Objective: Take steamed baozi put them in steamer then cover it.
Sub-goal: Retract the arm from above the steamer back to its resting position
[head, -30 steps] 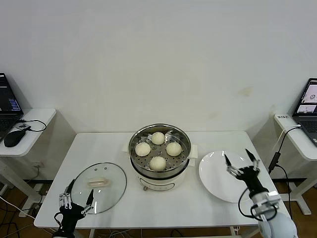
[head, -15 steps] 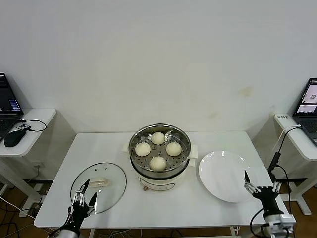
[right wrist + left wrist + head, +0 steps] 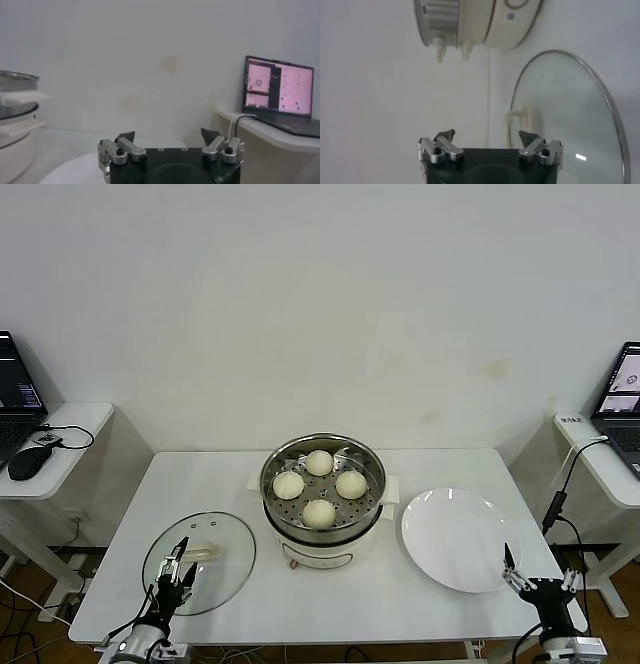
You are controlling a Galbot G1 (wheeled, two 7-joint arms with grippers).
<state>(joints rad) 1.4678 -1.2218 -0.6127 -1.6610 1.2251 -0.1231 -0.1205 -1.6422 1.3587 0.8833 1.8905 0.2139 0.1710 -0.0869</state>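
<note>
Several cream-white baozi point(image 3: 319, 513) sit on the perforated tray inside the steel steamer point(image 3: 270, 496) at the table's middle. The glass cover point(image 3: 225, 559) with its cream handle point(image 3: 203, 553) lies flat on the table to the left; it also shows in the left wrist view point(image 3: 565, 120). My left gripper point(image 3: 176, 566) is open and empty, over the cover; in the left wrist view point(image 3: 487, 136) the handle point(image 3: 520, 117) lies just ahead of it. My right gripper point(image 3: 538, 575) is open and empty, well above the table at the front right, off the plate's near right edge.
An empty white plate point(image 3: 455, 539) lies right of the steamer. Side desks with laptops stand at the far left point(image 3: 18, 389) and far right point(image 3: 624, 399); a black cable point(image 3: 560, 504) hangs near the table's right edge.
My left gripper has moved down and forward over the cover. My right gripper has drawn back and down from over the plate to the table's front right.
</note>
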